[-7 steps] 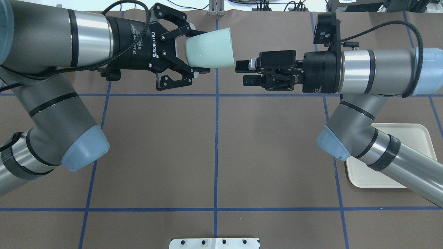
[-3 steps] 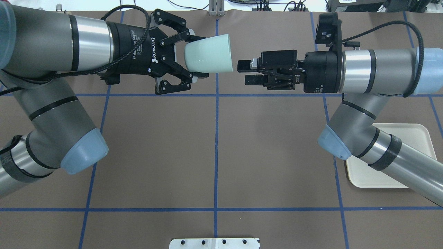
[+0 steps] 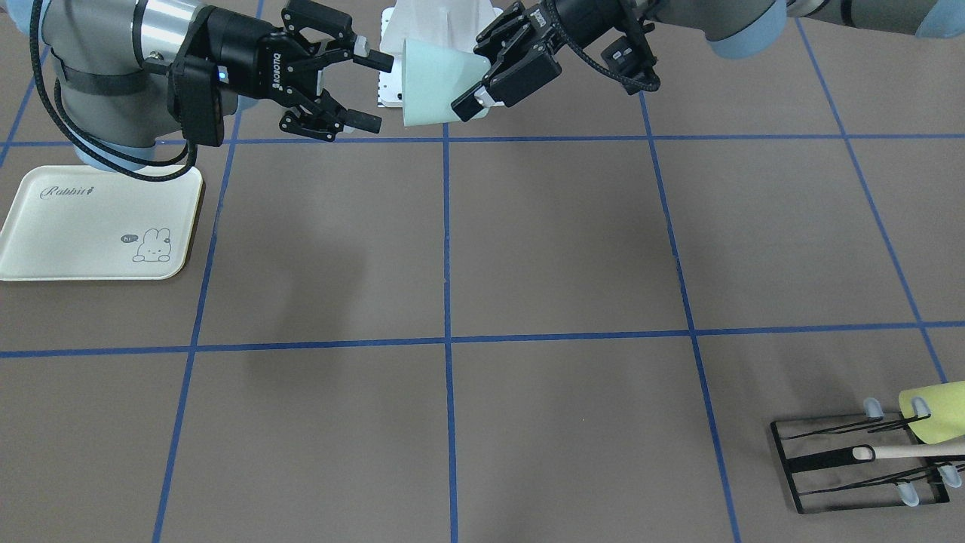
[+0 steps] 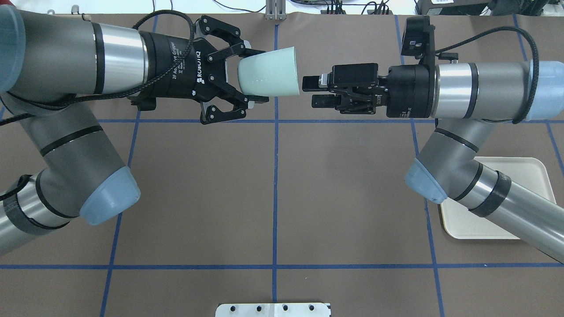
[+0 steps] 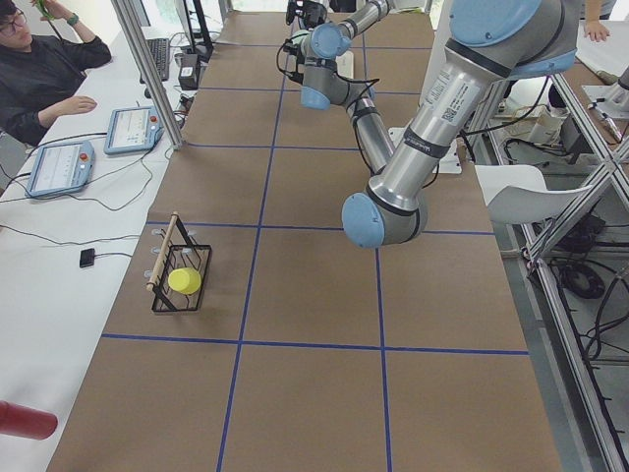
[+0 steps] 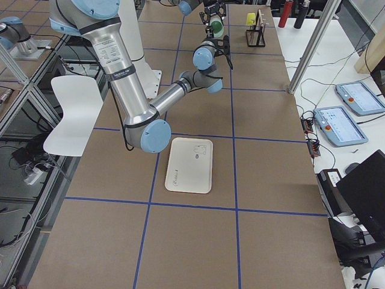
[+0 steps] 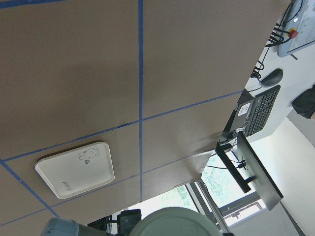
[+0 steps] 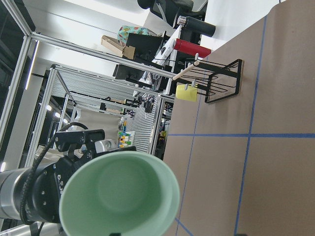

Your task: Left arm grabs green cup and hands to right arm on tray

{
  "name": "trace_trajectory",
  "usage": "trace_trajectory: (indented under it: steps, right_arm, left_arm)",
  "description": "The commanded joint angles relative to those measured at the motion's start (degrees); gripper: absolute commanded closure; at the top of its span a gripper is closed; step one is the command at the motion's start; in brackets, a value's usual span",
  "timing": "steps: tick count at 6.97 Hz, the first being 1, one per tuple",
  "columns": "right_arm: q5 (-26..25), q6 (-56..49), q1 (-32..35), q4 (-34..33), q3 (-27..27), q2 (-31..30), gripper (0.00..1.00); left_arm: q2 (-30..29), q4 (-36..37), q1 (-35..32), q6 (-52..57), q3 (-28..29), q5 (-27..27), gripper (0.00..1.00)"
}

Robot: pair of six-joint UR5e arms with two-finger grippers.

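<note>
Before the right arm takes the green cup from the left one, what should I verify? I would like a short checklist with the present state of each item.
1. Left gripper shut on the green cup: ok, it clamps the base end.
2. Cup's mouth faces the right gripper: ok.
3. Right gripper open: ok.
4. Right gripper around the cup: not ok, it stops just short of the rim.
5. Tray free for the cup: ok, where it shows.

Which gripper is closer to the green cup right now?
Left. The left gripper is shut on the cup at its base end; the right gripper, open, faces its rim from just beyond it.
</note>
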Motion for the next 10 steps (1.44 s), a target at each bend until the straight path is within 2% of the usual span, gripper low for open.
trace_trajectory:
  steps: [1, 2, 5, 6, 8, 10]
  right_arm:
    - [-0.1, 0.1, 0.0, -0.1, -0.2, 0.0, 0.21]
    - [-0.1, 0.1, 0.0, -0.1, -0.2, 0.0, 0.26]
    - [-0.1, 0.1, 0.0, -0.1, -0.5, 0.1, 0.26]
    - [-0.1, 0.1, 0.0, -0.1, -0.5, 0.1, 0.3]
    - [-0.1, 0.1, 0.0, 0.0, -0.5, 0.0, 0.49]
    - [-0.1, 0.1, 0.0, -0.1, -0.5, 0.0, 0.61]
  left_arm:
    - [-0.4, 0.0, 0.6, -0.1, 0.1, 0.1, 0.79]
    - [-0.4, -0.1, 0.9, -0.1, 0.1, 0.1, 0.79]
    - [-0.6, -0.1, 2.6, -0.1, -0.1, 1.6, 0.79]
    - [-1.1, -0.1, 3.9, -0.1, 0.0, 3.5, 0.79]
    - [-1.0, 0.0, 4.2, -0.1, -0.1, 3.8, 0.79]
    - [-0.9, 0.0, 4.2, -0.1, -0.1, 3.8, 0.79]
